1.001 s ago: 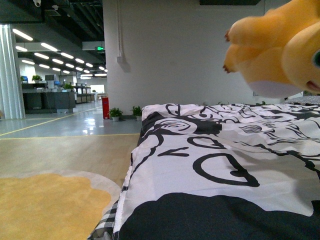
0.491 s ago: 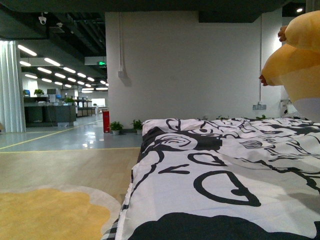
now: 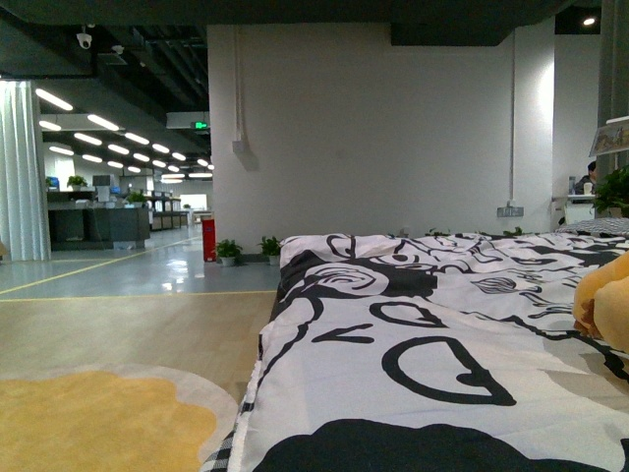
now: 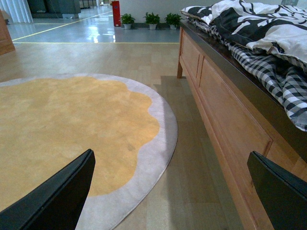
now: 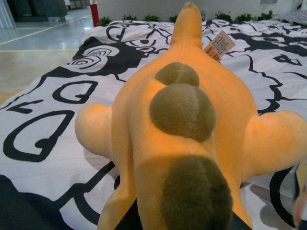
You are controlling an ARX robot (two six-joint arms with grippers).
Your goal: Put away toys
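The toy is an orange-yellow plush animal (image 5: 182,110) with olive-brown bumps down its back and a paper tag by its tail. It fills the right wrist view, lying low over the black-and-white duvet (image 5: 43,120). My right gripper (image 5: 184,223) is shut on its near end, with its fingers almost hidden under the plush. In the front view only an edge of the toy (image 3: 607,300) shows, at the far right on the bed. My left gripper (image 4: 172,191) hangs open over the floor beside the bed, with nothing between its black fingers (image 4: 62,196).
A wooden bed frame (image 4: 225,110) carries the duvet (image 3: 413,324) and a checked sheet (image 4: 283,81) hanging over its side. A round yellow rug with a grey border (image 4: 62,124) lies on the wood floor. Potted plants (image 3: 228,223) and a red stand (image 3: 207,211) sit by the far wall.
In the front view the plush toy has dropped from high at the upper right to bed level at the right edge, and most of it has left the frame.
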